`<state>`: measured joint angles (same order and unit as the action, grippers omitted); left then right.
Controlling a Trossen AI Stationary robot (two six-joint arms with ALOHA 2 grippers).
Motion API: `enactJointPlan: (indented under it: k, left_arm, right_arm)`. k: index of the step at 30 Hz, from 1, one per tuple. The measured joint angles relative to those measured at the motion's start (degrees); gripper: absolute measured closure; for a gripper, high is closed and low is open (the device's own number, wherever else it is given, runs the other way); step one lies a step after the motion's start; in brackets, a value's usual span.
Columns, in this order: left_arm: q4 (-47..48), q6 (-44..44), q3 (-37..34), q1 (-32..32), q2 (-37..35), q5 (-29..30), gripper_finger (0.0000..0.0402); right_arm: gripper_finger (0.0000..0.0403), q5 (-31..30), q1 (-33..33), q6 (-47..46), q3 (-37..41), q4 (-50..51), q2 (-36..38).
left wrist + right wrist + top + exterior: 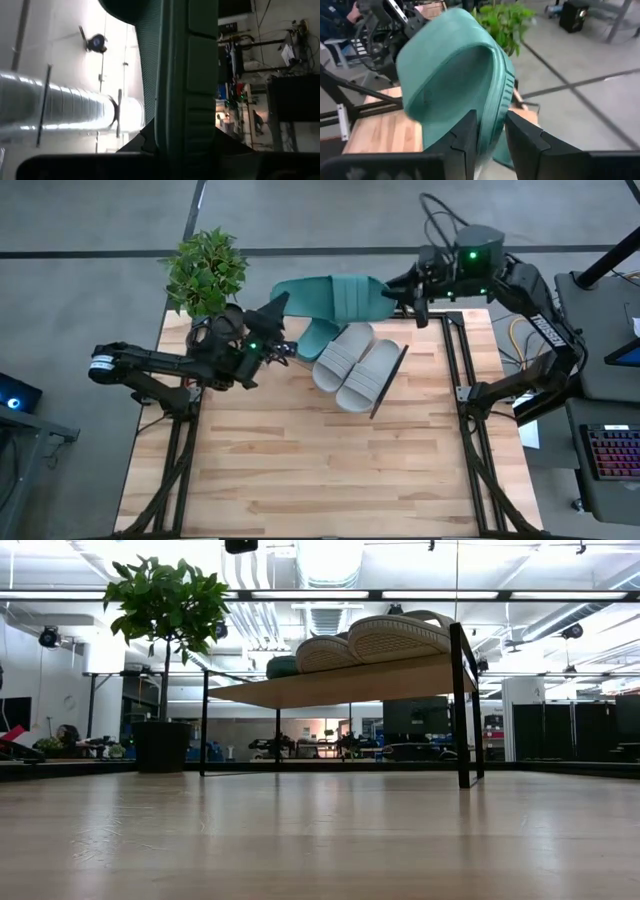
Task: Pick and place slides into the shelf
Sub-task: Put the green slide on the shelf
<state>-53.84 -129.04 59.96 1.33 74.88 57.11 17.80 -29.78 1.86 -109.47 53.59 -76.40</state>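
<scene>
One teal slide [335, 297] hangs in the air over the shelf's [392, 377] far end, pinched at one end by the left claw [275, 315] and at the other by the right claw [400, 288]. Two grey slides [355, 365] and the other teal slide [312, 340] already rest on the shelf — so only this last placement seems left.

Both arms [150, 365] were dark, jointed, with green indicator lights; black cables looped from the right arm [530, 300]; white lettering marked its link.

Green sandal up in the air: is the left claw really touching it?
Touching. In the left wrist view the raised teal slide runs down between the dark fingers of the left gripper, with no gap showing on either side.
</scene>
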Motion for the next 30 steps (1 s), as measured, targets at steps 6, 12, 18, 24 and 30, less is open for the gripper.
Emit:
enactJointPlan:
  k: [6, 12, 18, 24, 30]
  left_arm:
    - [-7.4, 3.4, 0.5, -1.0, -1.3, 8.1, 0.0354]
    - [-2.1, 12.9, 0.4, -1.4, -3.2, 4.9, 0.0354]
    - [20.3, 36.4, 3.7, -2.2, -4.4, -4.1, 0.0354]
    - [36.7, 59.3, 8.7, -5.2, -4.6, -12.2, 0.0355]
    - [48.6, 79.0, 11.3, -5.8, -6.1, -14.9, 0.0355]
  right_arm:
    - [0.0320, -0.5, -0.2, 3.7, -1.3, 0.3, 1.8]
    - [0.0331, -0.4, -0.1, 4.9, -0.9, 1.9, 2.6]
    - [0.0338, -0.5, -0.1, 6.2, -0.7, 3.3, 2.8]
    - [0.0339, -0.5, -0.2, 6.6, -0.2, 3.3, 2.8]
    - [0.0339, -2.5, -0.1, 9.8, -0.2, 3.2, 3.0]
